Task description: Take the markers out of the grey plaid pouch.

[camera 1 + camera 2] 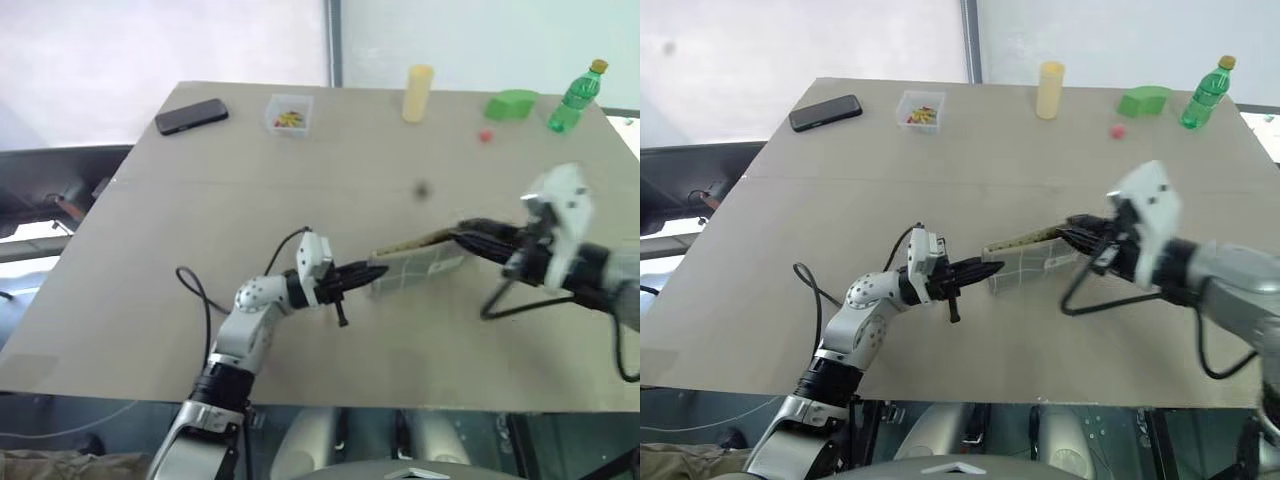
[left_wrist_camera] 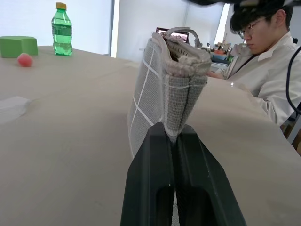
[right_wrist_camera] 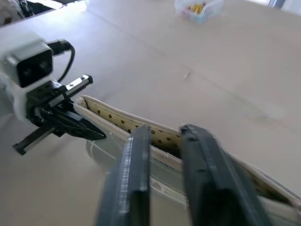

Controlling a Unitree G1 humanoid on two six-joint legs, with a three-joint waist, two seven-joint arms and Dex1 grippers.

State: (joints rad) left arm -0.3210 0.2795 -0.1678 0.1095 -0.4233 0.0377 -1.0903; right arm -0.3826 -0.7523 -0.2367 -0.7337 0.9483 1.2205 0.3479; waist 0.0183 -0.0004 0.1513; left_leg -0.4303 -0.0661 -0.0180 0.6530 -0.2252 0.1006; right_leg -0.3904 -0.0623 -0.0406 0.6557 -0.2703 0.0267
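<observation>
Pouch (image 1: 1025, 262) held up off the table (image 1: 790, 240) at mid-table, mouth open, dotted lining showing. Left gripper (image 1: 992, 270) clamped shut on its 9 o'clock end. Right gripper (image 1: 1072, 234) at its 3 o'clock end; the near-closed fingers (image 3: 134, 179) reach into the mouth, and I can't tell if they pinch anything. No markers out yet; extraction all still to do.

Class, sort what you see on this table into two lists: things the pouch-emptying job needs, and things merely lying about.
Job:
grey plaid pouch
left gripper, pinching one end of the pouch
right gripper, at its open edge

Lying about:
black phone
clear box
yellow cylinder
green block
green bottle
red ball
</observation>
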